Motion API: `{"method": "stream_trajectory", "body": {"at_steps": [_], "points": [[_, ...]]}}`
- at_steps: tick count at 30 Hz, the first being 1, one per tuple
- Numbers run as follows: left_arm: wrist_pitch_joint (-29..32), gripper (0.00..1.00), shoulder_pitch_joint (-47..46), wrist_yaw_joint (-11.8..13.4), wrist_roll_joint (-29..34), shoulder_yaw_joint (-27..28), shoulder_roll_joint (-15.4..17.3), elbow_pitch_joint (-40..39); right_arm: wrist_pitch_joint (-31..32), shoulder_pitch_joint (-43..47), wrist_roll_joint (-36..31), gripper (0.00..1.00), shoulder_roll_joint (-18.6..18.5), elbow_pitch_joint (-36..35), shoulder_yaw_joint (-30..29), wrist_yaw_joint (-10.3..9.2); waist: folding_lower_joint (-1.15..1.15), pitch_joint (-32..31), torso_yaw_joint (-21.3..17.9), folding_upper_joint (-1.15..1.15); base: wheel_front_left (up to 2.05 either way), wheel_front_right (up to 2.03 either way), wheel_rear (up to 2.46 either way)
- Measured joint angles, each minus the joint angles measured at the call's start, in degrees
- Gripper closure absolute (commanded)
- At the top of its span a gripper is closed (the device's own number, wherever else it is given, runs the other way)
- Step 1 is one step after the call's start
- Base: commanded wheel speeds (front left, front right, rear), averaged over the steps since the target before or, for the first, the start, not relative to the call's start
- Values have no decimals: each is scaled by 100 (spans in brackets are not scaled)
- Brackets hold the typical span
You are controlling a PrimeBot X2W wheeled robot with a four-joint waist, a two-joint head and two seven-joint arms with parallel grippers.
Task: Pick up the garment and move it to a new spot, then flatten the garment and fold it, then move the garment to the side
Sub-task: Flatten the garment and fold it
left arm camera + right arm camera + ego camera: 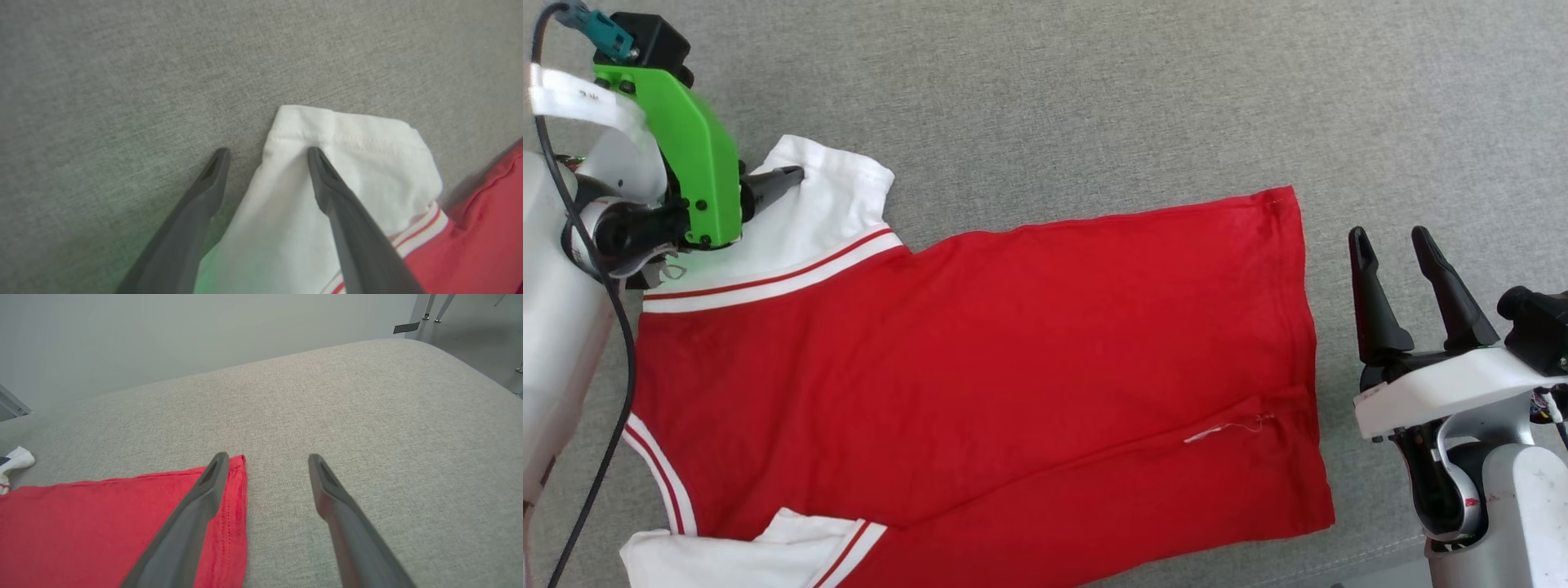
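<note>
Grey upholstered surface with the garment spread at centre. Left pincer, apart, straddles its white sleeve at ten o'clock; right pincer, apart, at three o'clock. A shallow pinch may slip.

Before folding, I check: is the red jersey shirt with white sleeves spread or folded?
Spread: the red jersey shirt lies flat on the grey cloth surface, sleeves out.
</note>
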Motion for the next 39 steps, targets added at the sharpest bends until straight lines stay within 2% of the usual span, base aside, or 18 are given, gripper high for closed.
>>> {"method": "stream_trajectory", "body": {"at_steps": [1, 2, 3, 4, 8, 14, 19, 23, 27, 28, 33, 34, 35, 36, 37, 38, 39], "points": [[138, 0, -62, -7, -67, -32, 21, 45, 0, -5, 41, 0, 2, 37, -3, 0, 0, 19, -25, 0, 0, 0, 0], [267, 15, -115, -19, -99, -48, 27, 102, -1, -12, 71, 0, 4, 64, -1, 0, 0, 32, -47, 0, 0, 0, 0], [337, 76, -151, -22, -124, -54, 27, 151, 1, -18, 79, 0, 8, 86, -2, 0, 0, 37, -61, 0, 0, 0, 0], [366, 100, -188, -22, -121, -80, 29, 191, 8, -25, 89, 0, 9, 118, -2, 0, 0, 38, -72, 0, 0, 0, 0], [314, 100, -198, 38, -136, -82, -83, 344, 63, -75, 148, 0, 4, 170, -24, 0, 0, 10, -20, 0, 0, 0, 0], [-204, 100, -94, 80, -52, -138, -175, 411, 453, -309, 332, 0, -197, 557, 3, 0, 0, -163, 96, 0, 0, 0, 0], [-584, 100, 44, 79, -8, -149, -231, 289, 1266, -798, 621, 0, -601, 1240, 197, 0, 0, -378, 264, 0, 0, 0, 0], [-787, 100, 82, 78, 135, -177, -214, -47, 2227, -1227, 829, 0, -1006, 1783, 430, 0, 0, -544, 470, 0, 0, 0, 0], [-965, 100, 204, 78, 216, -197, -207, -410, 2913, -1594, 959, 0, -1321, 2089, 688, 0, 0, -676, 703, 0, 0, 0, 0], [-1056, 100, 349, 98, 238, -205, -209, -660, 3398, -1908, 1043, 0, -1488, 2340, 927, 0, 0, -748, 908, 0, 0, 0, 0], [-1199, 100, 544, 155, 227, -194, -205, -906, 4384, -2243, 1107, 0, -1683, 2922, 1258, 1, 0, -785, 1182, 0, 0, 0, 0], [-1282, 100, 603, 155, 222, -191, -221, -949, 4720, -2327, 1134, 27, -1752, 3081, 1307, 0, 0, -780, 1275, 0, 0, 0, 0], [-1298, 100, 625, 155, 221, -189, -224, -956, 4788, -2346, 1144, 56, -1768, 3112, 1315, 0, 0, -775, 1308, 0, 0, 0, 0], [-1311, 100, 655, 155, 212, -189, -229, -961, 4859, -2366, 1166, 70, -1783, 3159, 1316, 0, 0, -768, 1344, 0, 0, 0, 0], [-1349, 100, 686, 154, 189, -187, -231, -967, 4911, -2387, 1181, 95, -1802, 3204, 1312, 0, 0, -763, 1373, 0, 0, 0, 0], [-1368, 100, 706, 154, 174, -187, -232, -968, 4940, -2405, 1187, 100, -1814, 3230, 1308, 0, 0, -761, 1394, 0, 0, 0, 0], [-1400, 100, 730, 154, 171, -186, -232, -972, 4956, -2424, 1201, 100, -1825, 3254, 1301, 0, 0, -759, 1416, 0, 0, 0, 0]]}}
